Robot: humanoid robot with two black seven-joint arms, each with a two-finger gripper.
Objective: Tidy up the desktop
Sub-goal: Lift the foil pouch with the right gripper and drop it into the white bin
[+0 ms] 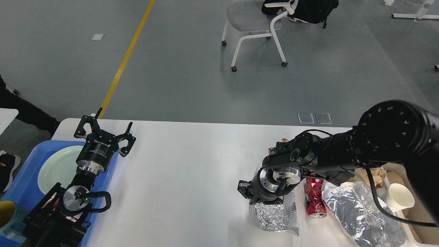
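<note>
The desktop is a wide white tabletop. A small crumpled foil piece lies near its front right, and my right gripper points down at the foil's top edge. Its fingers are dark and hidden under the wrist, so contact is unclear. A crushed red can lies just right of the foil, then a larger foil sheet. My left gripper hangs open and empty at the far left, over the edge of a blue tray.
The blue tray holds a pale green plate and a yellow cup. A cream bin at the right edge holds a white paper cup and brown paper. A wheeled chair stands on the floor beyond.
</note>
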